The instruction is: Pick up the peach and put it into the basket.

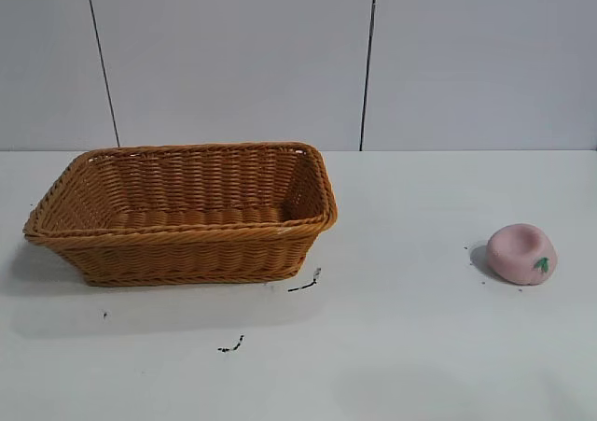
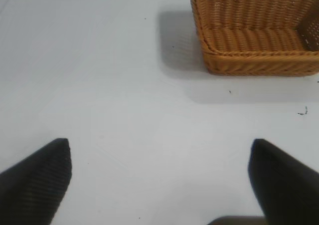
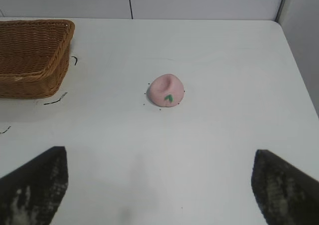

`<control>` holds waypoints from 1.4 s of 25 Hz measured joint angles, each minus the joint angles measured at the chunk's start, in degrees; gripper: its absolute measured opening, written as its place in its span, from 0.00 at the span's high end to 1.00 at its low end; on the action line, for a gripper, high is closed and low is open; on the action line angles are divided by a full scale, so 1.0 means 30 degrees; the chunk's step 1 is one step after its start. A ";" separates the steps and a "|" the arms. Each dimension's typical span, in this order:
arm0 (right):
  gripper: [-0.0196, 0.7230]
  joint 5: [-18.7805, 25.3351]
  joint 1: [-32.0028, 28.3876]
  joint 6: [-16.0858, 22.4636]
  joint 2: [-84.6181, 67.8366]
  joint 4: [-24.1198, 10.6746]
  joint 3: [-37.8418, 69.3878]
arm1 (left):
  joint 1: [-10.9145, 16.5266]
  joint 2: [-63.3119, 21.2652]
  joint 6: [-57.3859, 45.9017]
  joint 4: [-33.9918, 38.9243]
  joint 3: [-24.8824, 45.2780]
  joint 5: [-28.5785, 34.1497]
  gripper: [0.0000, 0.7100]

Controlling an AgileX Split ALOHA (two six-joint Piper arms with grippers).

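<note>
The peach point(image 1: 521, 253) is sitting well apart from the basket point(image 1: 183, 236) on the table point(image 1: 420, 346). Both the left gripper point(image 2: 159, 180) and right gripper point(image 3: 159, 185) are hanging above the table, jaws apart.

White table point(image 1: 420, 346) against a pale panelled wall point(image 1: 233, 57).
Two dark vertical seams point(image 1: 369, 62) split the wall panels. Small black marks point(image 1: 304, 284) dot the tabletop, with another squiggle point(image 1: 231, 346) at about seven o'clock from the first, nearer the front edge.
</note>
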 joint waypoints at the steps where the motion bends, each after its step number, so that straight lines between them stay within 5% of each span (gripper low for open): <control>1: 0.04 0.0000 0.0000 0.0000 0.0000 0.0000 0.0000 | 0.0000 0.0000 0.0000 0.0000 0.0000 0.0000 0.02; 11: 0.04 -0.0173 0.0000 0.0000 0.1861 -0.0044 -0.0323 | 0.0000 0.0000 0.0000 0.0000 0.0000 0.0000 0.02; 20: 0.04 -0.1979 0.0000 0.0050 1.6269 -0.0466 -0.6669 | 0.0000 0.0000 0.0000 0.0000 0.0000 0.0000 0.02; 29: 0.04 0.0804 0.0000 0.0050 2.9610 -0.0277 -1.5617 | 0.0000 0.0000 0.0000 0.0000 0.0000 0.0000 0.02; 35: 0.04 0.0785 0.0000 -0.0381 3.4770 0.0333 -1.8762 | 0.0000 0.0000 0.0000 0.0000 0.0000 0.0000 0.02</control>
